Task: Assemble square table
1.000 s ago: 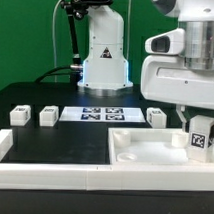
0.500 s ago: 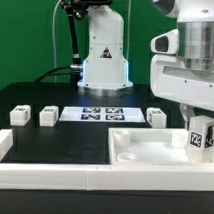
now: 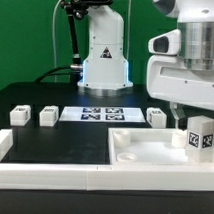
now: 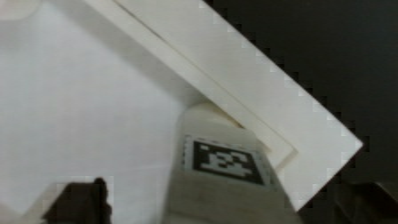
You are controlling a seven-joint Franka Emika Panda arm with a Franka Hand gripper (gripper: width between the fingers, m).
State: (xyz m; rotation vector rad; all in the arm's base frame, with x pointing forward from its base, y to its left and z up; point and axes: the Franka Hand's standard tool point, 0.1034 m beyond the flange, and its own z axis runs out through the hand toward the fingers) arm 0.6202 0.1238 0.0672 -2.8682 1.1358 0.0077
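Observation:
The white square tabletop (image 3: pixel 153 157) lies tray-like at the exterior view's front right. It fills most of the wrist view (image 4: pixel 89 90). One white leg block (image 3: pixel 201 135) with a black-and-white tag stands upright at its near right corner, and its tag shows in the wrist view (image 4: pixel 222 160). My gripper (image 3: pixel 198 122) is over this leg, straddling it (image 4: pixel 222 205). One dark finger (image 4: pixel 80 200) stands clearly apart from the leg's side. Three more leg blocks stand on the black table: two at the left (image 3: pixel 20 115) (image 3: pixel 48 116) and one by the gripper (image 3: pixel 157 118).
The marker board (image 3: pixel 100 115) lies flat between the leg blocks at the back. A long white border rail (image 3: pixel 43 173) runs along the front edge and turns up at the left. The arm's white base (image 3: pixel 105 55) stands behind the board.
The gripper has opened wide. The tagged leg stays at the tabletop corner, and the other leg blocks have not moved.

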